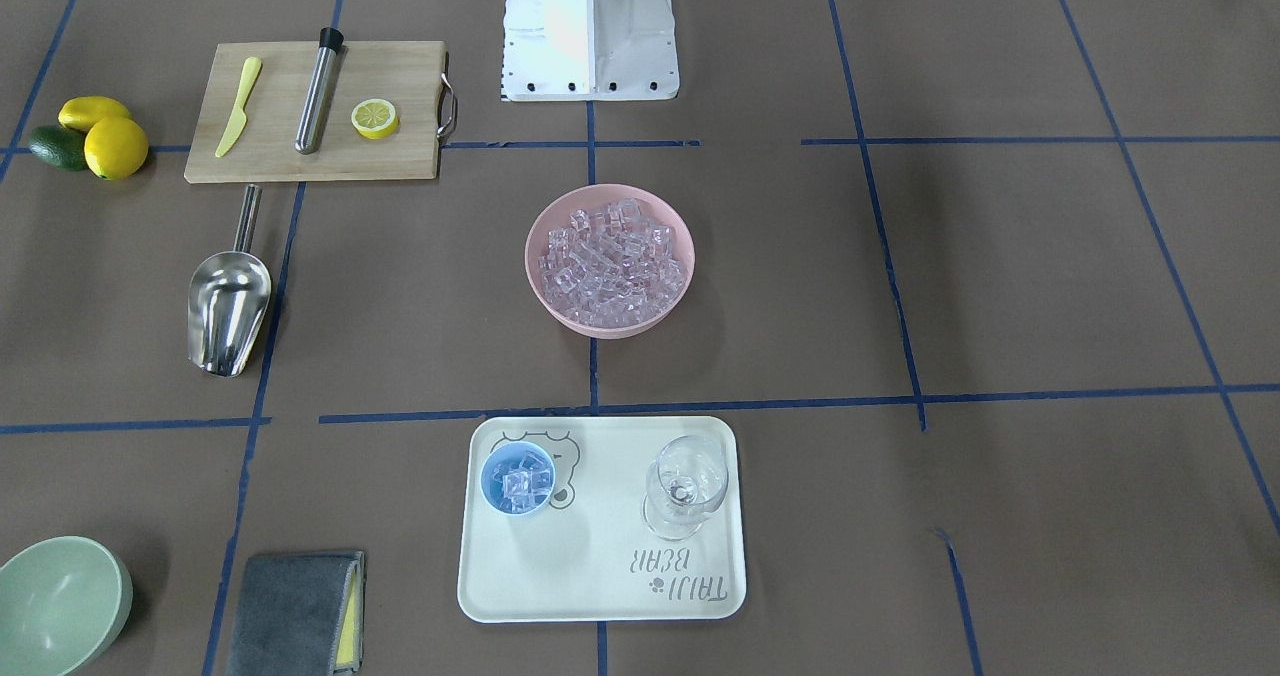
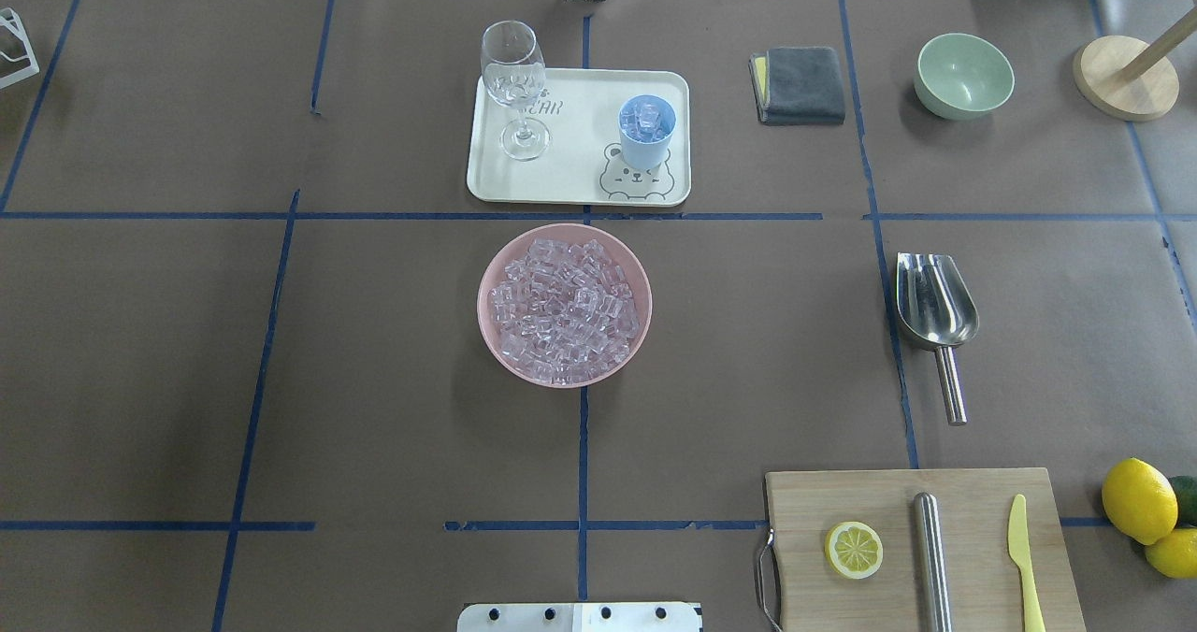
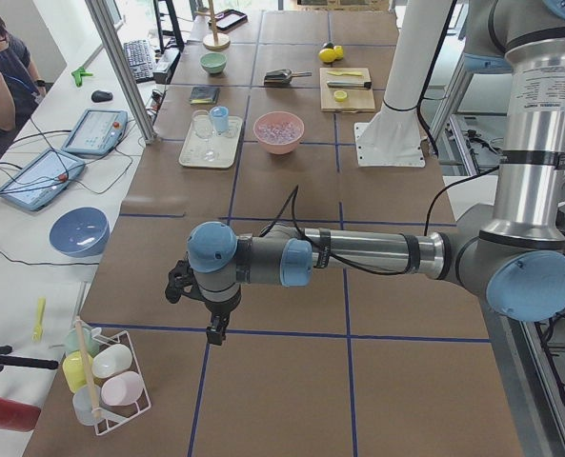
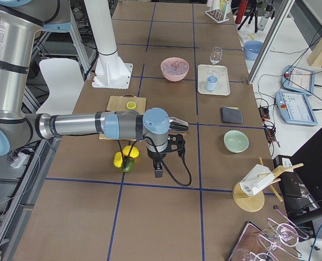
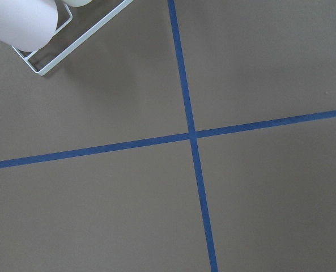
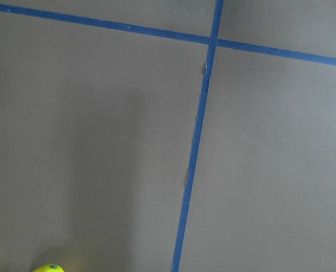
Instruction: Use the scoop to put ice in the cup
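Note:
The ice [image 1: 612, 261] is heaped in a pink bowl [image 2: 486, 281] at the table's middle. The light-blue cup [image 1: 518, 477] stands on a white tray [image 1: 600, 576] and holds a few cubes; it also shows in the overhead view [image 2: 646, 132]. The steel scoop [image 1: 228, 301] lies alone on the table, also seen from overhead [image 2: 933, 312]. My left gripper [image 3: 215, 328] hangs over bare table far from these things. My right gripper [image 4: 158, 171] hangs near the lemons. Both show only in the side views, and both are open.
A stemmed glass [image 1: 685, 486] stands on the tray. A cutting board [image 1: 400, 156] holds a lemon half, a steel cylinder and a yellow knife. Lemons [image 1: 105, 141], a green bowl [image 1: 60, 601] and a grey cloth [image 1: 295, 611] lie around.

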Robot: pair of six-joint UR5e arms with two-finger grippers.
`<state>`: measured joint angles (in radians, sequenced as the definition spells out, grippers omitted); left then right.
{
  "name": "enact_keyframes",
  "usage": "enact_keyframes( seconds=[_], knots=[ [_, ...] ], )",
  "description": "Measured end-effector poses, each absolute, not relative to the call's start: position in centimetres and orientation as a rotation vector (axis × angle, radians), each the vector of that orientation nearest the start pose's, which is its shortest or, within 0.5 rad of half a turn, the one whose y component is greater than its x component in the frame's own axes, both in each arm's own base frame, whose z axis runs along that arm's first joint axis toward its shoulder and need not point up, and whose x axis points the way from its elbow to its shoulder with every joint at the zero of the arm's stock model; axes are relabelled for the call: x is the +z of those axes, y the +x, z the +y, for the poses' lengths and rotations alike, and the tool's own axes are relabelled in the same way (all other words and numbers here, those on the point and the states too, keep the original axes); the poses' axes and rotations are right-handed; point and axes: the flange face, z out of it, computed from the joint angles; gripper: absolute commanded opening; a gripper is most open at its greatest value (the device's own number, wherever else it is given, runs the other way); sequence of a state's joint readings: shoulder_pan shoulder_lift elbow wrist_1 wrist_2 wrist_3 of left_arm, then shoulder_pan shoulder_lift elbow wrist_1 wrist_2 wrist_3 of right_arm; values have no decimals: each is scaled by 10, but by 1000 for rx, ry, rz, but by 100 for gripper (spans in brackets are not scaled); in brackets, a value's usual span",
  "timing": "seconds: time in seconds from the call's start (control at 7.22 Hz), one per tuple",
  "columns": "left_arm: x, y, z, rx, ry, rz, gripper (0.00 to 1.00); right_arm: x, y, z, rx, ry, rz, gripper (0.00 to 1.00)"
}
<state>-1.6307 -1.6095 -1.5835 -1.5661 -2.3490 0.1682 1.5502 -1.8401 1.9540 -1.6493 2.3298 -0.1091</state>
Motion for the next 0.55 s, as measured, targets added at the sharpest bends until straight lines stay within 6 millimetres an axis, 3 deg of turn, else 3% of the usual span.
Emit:
enact_keyframes(
  seconds=[0.55],
  knots=[
    [629, -94, -505, 127, 142, 758, 100, 598, 57, -380, -142, 66, -758, 100]
  ],
)
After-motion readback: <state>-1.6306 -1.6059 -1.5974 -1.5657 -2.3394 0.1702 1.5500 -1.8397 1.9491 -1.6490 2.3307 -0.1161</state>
